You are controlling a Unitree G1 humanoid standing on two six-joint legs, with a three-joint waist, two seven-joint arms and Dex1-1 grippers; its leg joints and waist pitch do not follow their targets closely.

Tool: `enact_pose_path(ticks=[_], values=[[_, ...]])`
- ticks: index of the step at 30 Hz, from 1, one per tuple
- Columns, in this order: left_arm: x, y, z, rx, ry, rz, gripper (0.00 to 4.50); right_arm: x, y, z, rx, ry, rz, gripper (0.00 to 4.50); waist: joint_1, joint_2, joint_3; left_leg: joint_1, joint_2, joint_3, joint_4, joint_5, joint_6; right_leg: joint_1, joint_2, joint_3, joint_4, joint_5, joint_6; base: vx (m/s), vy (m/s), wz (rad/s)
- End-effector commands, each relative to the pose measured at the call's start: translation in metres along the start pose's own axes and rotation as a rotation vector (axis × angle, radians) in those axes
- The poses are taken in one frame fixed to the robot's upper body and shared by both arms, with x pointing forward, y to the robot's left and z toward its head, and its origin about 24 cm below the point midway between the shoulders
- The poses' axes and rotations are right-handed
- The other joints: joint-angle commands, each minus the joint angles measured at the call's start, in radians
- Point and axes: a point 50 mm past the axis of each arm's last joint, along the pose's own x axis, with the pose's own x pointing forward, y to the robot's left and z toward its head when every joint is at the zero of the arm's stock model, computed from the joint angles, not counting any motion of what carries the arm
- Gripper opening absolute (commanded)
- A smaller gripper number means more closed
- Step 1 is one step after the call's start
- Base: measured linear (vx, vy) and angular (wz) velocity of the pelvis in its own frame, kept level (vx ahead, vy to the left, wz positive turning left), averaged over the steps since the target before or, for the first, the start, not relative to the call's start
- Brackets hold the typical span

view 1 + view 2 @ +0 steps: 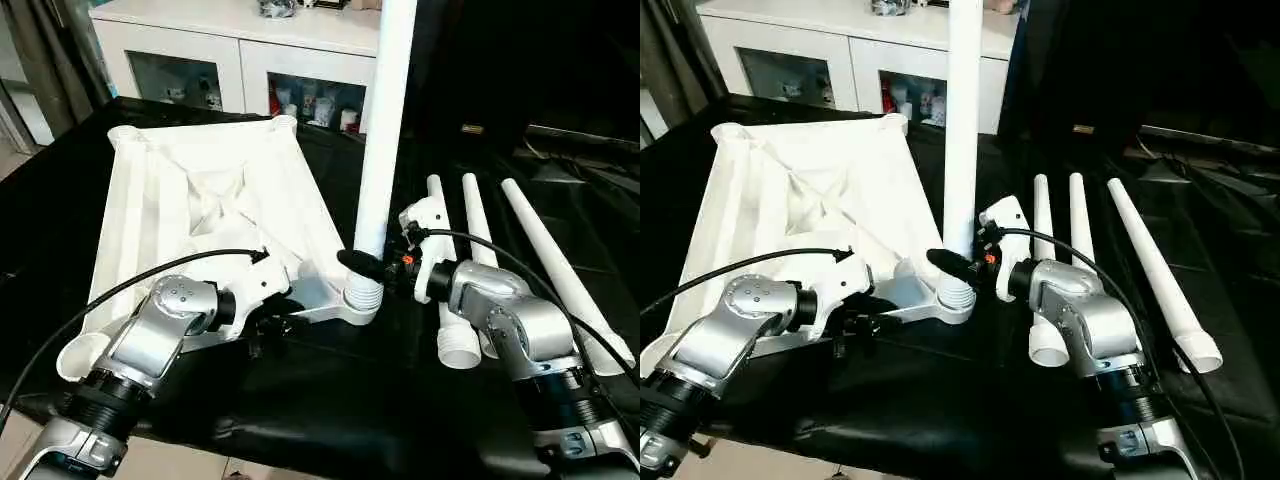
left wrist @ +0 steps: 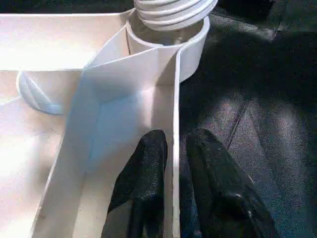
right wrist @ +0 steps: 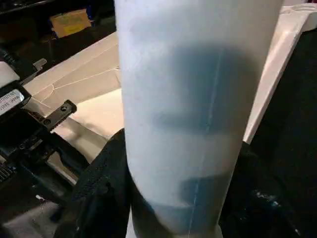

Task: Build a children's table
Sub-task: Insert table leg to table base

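The white table top (image 1: pixel 215 215) lies ribbed underside up on the left half of the black tabletop (image 1: pixel 330 390), and one leg (image 1: pixel 383 130) stands upright with its threaded end in the socket (image 1: pixel 362 298) at the top's near right corner. The right pincer (image 1: pixel 362 266) grips that leg just above the socket, its fingers on either side of the tube, while the left pincer (image 2: pixel 176 186) straddles the top's near rim, fingers slightly apart. Three loose legs (image 1: pixel 478 225) lie side by side toward the tabletop's right edge, with a white cabinet (image 1: pixel 235 50) beyond the far edge.
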Motion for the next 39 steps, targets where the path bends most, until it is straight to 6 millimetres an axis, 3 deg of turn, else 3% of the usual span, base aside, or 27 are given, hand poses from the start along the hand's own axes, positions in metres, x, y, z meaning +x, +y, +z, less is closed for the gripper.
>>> enact_pose_path(ticks=[1, 4, 13, 15, 33, 39], values=[[-0.002, 0.0, -0.003, -0.026, -0.01, 0.003, 0.99, -0.002, -0.003, 0.007, -0.022, -0.026, -0.013, 1.88, 0.0, 0.004, -0.06, 0.005, 0.056, -0.016, -0.074, -0.091, 0.008, 0.045, -0.088, 0.053, -0.073, -0.037, -0.214, 0.0, 0.0, 0.0], [-0.003, 0.0, -0.004, -0.032, -0.007, 0.002, 0.99, 0.0, -0.003, 0.006, -0.022, -0.028, -0.013, 1.88, 0.0, 0.001, -0.06, 0.005, 0.056, -0.016, -0.074, -0.092, 0.009, 0.046, -0.088, 0.052, -0.072, -0.038, -0.216, 0.0, 0.0, 0.0], [-0.006, 0.0, -0.008, -0.05, 0.013, -0.009, 0.24, 0.006, -0.002, 0.007, -0.024, -0.039, -0.005, 1.88, -0.005, 0.006, -0.058, 0.006, 0.056, -0.017, -0.075, -0.102, 0.006, 0.045, -0.088, 0.052, -0.073, -0.051, -0.219, 0.0, 0.0, 0.0], [-0.006, 0.0, -0.01, -0.044, 0.03, -0.018, 0.08, 0.008, -0.001, 0.006, -0.023, -0.035, 0.002, 1.88, -0.006, 0.003, -0.058, 0.006, 0.056, -0.017, -0.075, -0.101, 0.006, 0.045, -0.088, 0.053, -0.073, -0.049, -0.219, 0.0, 0.0, 0.0], [-0.004, 0.002, -0.004, -0.012, 0.05, -0.046, 0.0, 0.016, -0.006, -0.008, 0.0, 0.072, 0.02, 1.88, -0.009, 0.011, -0.061, 0.007, 0.056, -0.017, -0.074, -0.097, 0.0, 0.048, -0.087, 0.052, -0.068, 0.004, -0.238, 0.0, 0.0, 0.0], [-0.002, 0.004, -0.001, -0.002, 0.049, -0.046, 0.0, 0.021, -0.011, -0.012, 0.031, 0.067, 0.008, 1.88, -0.009, 0.015, -0.057, 0.009, 0.057, -0.018, -0.077, -0.148, -0.017, 0.046, -0.09, 0.054, -0.076, -0.067, -0.238, 0.0, 0.0, 0.0]])
